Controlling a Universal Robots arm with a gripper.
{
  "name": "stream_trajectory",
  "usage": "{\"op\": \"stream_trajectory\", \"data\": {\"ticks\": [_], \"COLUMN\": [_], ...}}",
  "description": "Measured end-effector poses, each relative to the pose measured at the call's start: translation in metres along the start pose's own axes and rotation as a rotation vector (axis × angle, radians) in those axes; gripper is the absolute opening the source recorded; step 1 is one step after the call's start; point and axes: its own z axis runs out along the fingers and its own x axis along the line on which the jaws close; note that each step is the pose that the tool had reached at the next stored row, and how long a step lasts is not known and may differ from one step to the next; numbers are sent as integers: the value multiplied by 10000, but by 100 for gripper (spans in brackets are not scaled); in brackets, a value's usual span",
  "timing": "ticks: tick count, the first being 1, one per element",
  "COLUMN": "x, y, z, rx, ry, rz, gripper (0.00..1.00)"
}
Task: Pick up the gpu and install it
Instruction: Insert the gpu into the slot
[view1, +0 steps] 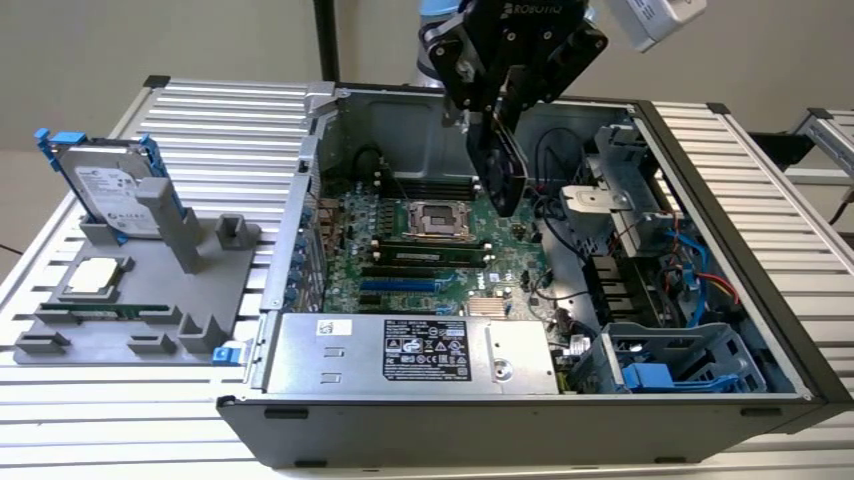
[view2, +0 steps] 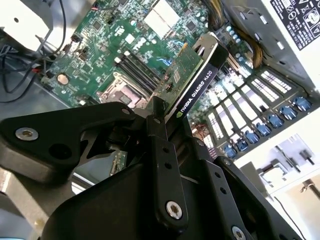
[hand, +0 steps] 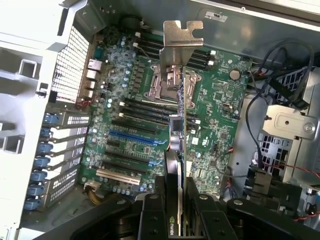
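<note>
gripper (view1: 497, 108) clamped tight on gpu (view1: 502, 170), card hanging edge-on above motherboard (view1: 400, 255) inside case (view1: 534, 430), not seated yet. Worry: slight tilt in grip, edge misses slot (hand: 131, 136), bracket (hand: 182, 37) snags case wall.

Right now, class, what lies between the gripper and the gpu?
Nothing: in the first wrist view the gripper is shut on the gpu, its fingers pressed against both faces, above the motherboard.
</note>
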Motion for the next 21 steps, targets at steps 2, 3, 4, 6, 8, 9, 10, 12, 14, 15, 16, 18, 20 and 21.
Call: {"op": "stream_trajectory", "data": {"ticks": [2, 3, 4, 6, 8, 9, 10, 12, 14, 15, 16, 18, 20, 21], "x": [0, 0, 0, 0, 0, 0, 0, 0, 0, 0, 0, 0, 0, 0], "y": [0, 0, 0, 0, 0, 0, 0, 0, 0, 0, 0, 0, 0, 0], "z": [0, 0, 0, -1, -1, -1, -1, -1, -2, -2, -2, -1, -1, -1], "rx": [-1, -1, -1, -2, -2, -3, -4, -4, -5, -5, -6, -8, -9, -10], "ry": [4, 6, 8, 13, 17, 19, 21, 26, 30, 32, 34, 38, 42, 45], "rz": [-81, -122, -162, -249, -337, -384, -427, -516, -604, -645, -688, -776, -865, -905], "gripper": [0, 0, 0, 0, 0, 0, 0, 0, 0, 0, 0, 0, 0, 0]}}
